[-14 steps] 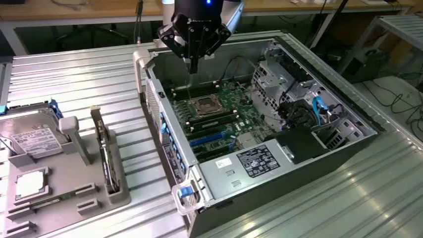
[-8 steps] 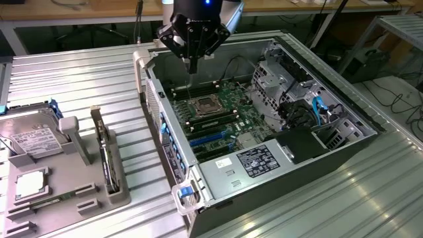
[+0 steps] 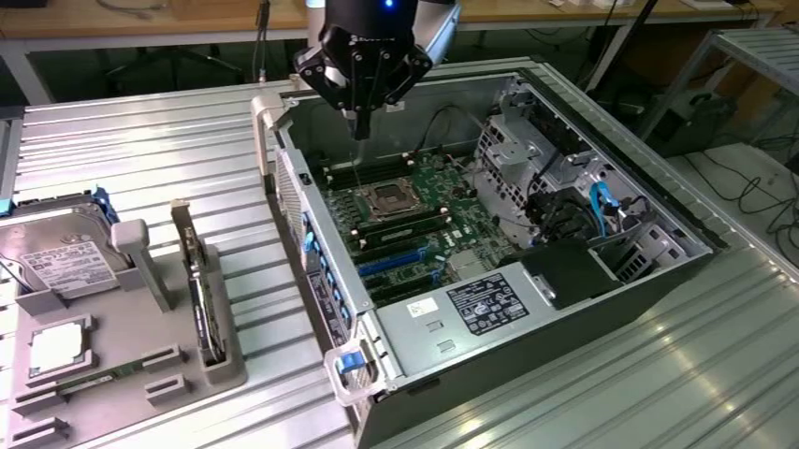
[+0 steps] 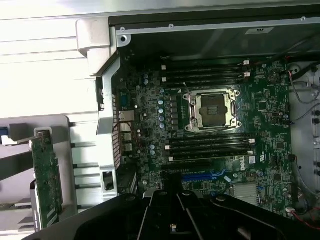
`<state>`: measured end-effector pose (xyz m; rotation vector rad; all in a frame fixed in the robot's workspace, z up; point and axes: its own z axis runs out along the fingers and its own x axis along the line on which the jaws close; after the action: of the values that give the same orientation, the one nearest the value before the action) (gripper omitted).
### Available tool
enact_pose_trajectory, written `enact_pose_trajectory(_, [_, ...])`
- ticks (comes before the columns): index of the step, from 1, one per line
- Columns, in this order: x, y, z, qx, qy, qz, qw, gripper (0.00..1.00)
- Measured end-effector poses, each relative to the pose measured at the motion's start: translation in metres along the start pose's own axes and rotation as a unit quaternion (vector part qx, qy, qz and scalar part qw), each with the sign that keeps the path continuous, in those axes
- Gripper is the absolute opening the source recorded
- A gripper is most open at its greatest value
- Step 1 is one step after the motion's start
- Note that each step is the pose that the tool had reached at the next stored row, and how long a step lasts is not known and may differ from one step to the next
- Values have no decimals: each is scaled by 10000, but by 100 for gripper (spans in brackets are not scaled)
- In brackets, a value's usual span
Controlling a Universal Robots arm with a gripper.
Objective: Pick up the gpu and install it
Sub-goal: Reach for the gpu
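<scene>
While your arm hangs over the open computer case, your gripper sits at twelve o'clock in the exterior view, fingers pinched fully together, nothing between them. Tips point straight down at the motherboard, clear of it, just above the far end near the processor socket.

Your graphics card is not in the case. It stands on edge in a slot of the grey holder, at about eight o'clock from the gripper and well apart from it. Its metal bracket end is toward twelve o'clock. A hard drive with a white label leans in the same holder at nine o'clock of the card. Holder and case both rest on the ribbed metal table.

In the wrist view, your gripper is the black mass over the board, fingers together and empty. The processor socket is open on the motherboard, and a blue slot lies bare near the fingertips. The graphics card shows its green side, upright in the holder, outside the case wall.
</scene>
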<state>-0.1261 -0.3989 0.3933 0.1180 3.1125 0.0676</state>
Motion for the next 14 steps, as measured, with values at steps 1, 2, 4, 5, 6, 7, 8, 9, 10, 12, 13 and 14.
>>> enact_pose_trajectory(1, [2,0,0,0,0,0,10000,11])
enact_pose_trajectory(2, [4,0,0,0,0,0,10000,11])
enact_pose_trajectory(4, [9,-1,0,0,0,0,10000,11])
enact_pose_trajectory(5, [11,-1,0,0,0,0,10000,11])
enact_pose_trajectory(6, [13,-1,0,0,0,0,10000,11])
enact_pose_trajectory(7, [15,-1,-1,0,0,0,10000,11])
enact_pose_trajectory(8, [17,-1,0,0,0,0,10000,11])
enact_pose_trajectory(9, [19,-1,-1,0,0,0,10000,11])
enact_pose_trajectory(10, [22,-2,-1,0,0,0,10000,11])
enact_pose_trajectory(12, [26,-2,0,0,0,0,10000,11])
enact_pose_trajectory(13, [28,-2,-1,0,0,0,10000,11])
enact_pose_trajectory(14, [31,-2,-1,0,0,0,10000,11])
